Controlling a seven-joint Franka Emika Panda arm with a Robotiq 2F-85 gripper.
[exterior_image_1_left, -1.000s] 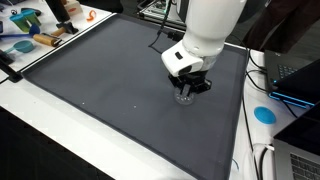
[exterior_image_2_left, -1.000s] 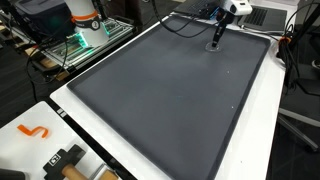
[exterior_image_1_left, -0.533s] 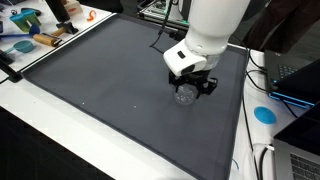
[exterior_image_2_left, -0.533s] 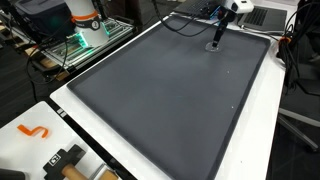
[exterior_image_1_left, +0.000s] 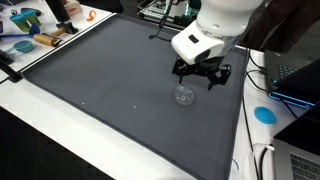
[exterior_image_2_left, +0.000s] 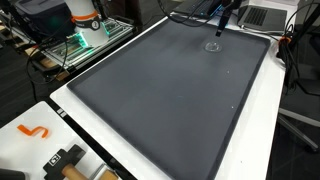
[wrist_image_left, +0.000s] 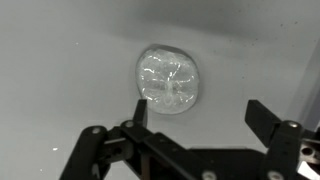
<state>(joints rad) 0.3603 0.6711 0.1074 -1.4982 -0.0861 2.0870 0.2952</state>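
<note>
In an exterior view the gripper (exterior_image_1_left: 203, 78) hangs right of centre, jaws spread wide and gripping nothing. A small flat clear lump lies on the grey mat (exterior_image_1_left: 100, 80) just below and left of it, apart from the fingers.

In an exterior view the lump (exterior_image_2_left: 212, 46) is a faint ring near the top edge, with the gripper (exterior_image_2_left: 221, 22) above it.

In the wrist view the lump (wrist_image_left: 168, 82) sits at centre, seen from above, with shiny ridges on its clear surface. The gripper (wrist_image_left: 199, 118) lies along the lower edge, clear of the lump.

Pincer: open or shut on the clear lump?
Open. In the wrist view the pincer gapes wide; the clear lump sits free on the mat.
</note>
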